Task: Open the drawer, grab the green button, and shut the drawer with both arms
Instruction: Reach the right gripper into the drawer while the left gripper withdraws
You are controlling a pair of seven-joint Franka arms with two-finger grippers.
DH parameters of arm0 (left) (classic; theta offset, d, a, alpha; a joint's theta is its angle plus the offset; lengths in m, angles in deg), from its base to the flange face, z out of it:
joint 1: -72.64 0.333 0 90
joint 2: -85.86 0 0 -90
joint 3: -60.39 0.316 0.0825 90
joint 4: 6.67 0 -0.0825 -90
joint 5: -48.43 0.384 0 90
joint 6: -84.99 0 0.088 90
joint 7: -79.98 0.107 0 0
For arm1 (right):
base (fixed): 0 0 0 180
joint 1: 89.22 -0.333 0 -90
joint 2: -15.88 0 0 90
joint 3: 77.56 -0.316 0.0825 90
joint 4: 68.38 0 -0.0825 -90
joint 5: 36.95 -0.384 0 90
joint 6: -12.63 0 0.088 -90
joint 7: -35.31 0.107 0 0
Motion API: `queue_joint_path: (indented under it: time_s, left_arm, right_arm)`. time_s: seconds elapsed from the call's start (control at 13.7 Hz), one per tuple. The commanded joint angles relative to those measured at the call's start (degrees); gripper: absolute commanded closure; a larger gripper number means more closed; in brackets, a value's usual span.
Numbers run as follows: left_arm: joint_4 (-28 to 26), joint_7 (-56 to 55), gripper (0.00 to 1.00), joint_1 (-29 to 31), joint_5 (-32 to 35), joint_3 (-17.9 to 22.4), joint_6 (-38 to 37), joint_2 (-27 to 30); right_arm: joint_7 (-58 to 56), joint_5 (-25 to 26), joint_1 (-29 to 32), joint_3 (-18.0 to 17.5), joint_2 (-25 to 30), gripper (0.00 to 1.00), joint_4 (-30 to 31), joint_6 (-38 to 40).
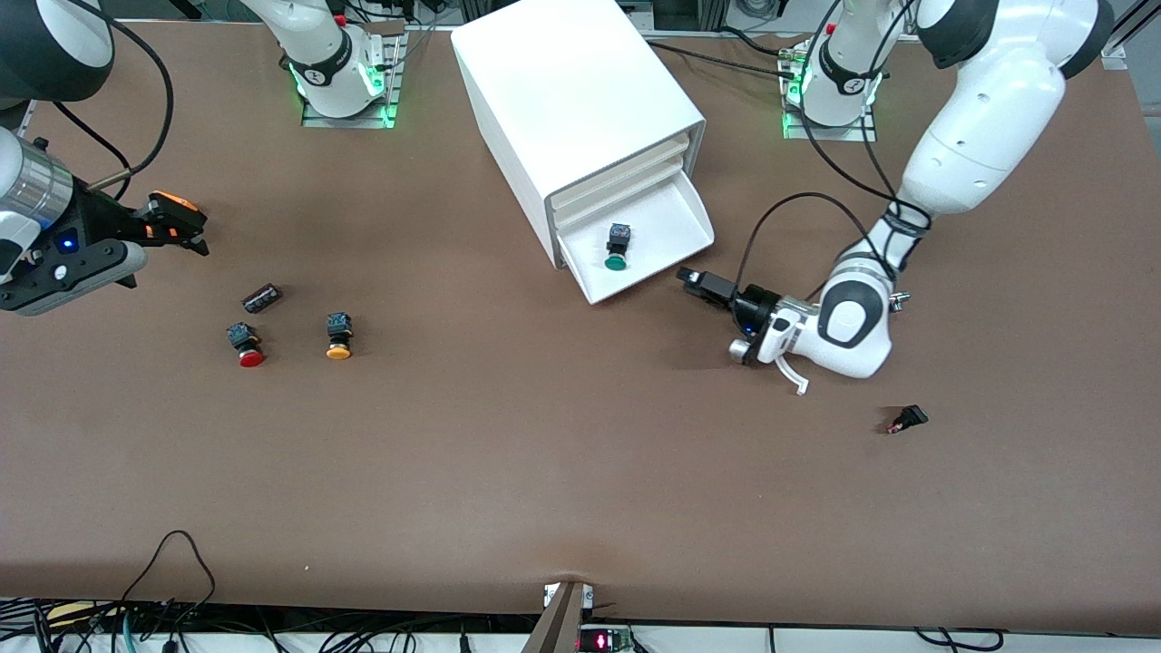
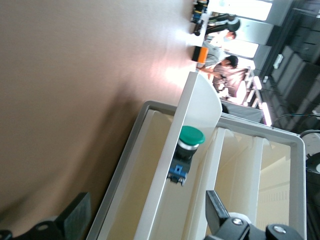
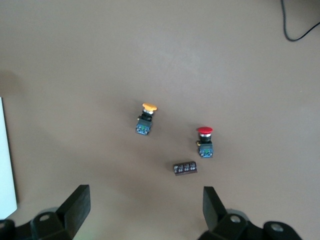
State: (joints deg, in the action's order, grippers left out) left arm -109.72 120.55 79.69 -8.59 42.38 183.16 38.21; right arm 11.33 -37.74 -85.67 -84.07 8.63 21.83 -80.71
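Note:
A middle drawer of the white cabinet stands pulled out. The green-capped button lies on its side in the drawer. My left gripper sits low at the drawer's front corner toward the left arm's end, open. In the left wrist view the drawer's front wall runs between the spread fingers, with the button just inside it. My right gripper hangs open and empty over the table at the right arm's end, waiting.
A red-capped button, a yellow-capped one and a small black part lie on the table under the right gripper. A small black piece lies nearer the front camera than the left arm's wrist.

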Motion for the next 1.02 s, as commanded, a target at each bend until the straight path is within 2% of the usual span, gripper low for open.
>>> queue_joint_path:
  time_s: [0.0,0.22,0.44,0.73,0.95]
  left_arm:
    - [-0.3,-6.9,0.00,1.4,7.9,-0.1,-0.8,6.7]
    - [0.5,-12.8,0.00,2.2,18.9,0.1,-0.8,13.5]
    - [2.0,-15.6,0.00,3.8,30.8,0.2,-1.0,19.5]
    - [4.6,-15.8,0.00,5.4,47.8,0.2,-1.2,25.6]
    - [8.5,-16.0,0.00,5.6,56.2,0.2,-1.6,27.5]
  right_arm:
    - [-1.0,-1.1,0.2,-0.6,-1.0,0.00,-0.1,3.1]
    - [0.3,-4.0,-2.6,-0.7,-1.1,0.00,-0.1,2.6]
    - [14.2,-4.2,-11.1,-0.6,-4.4,0.01,-1.0,0.9]
    - [37.4,-4.4,-23.8,-0.6,-14.5,0.01,-11.0,-0.8]
    - [53.1,-4.3,-32.6,-0.6,-22.1,0.01,-18.6,-5.8]
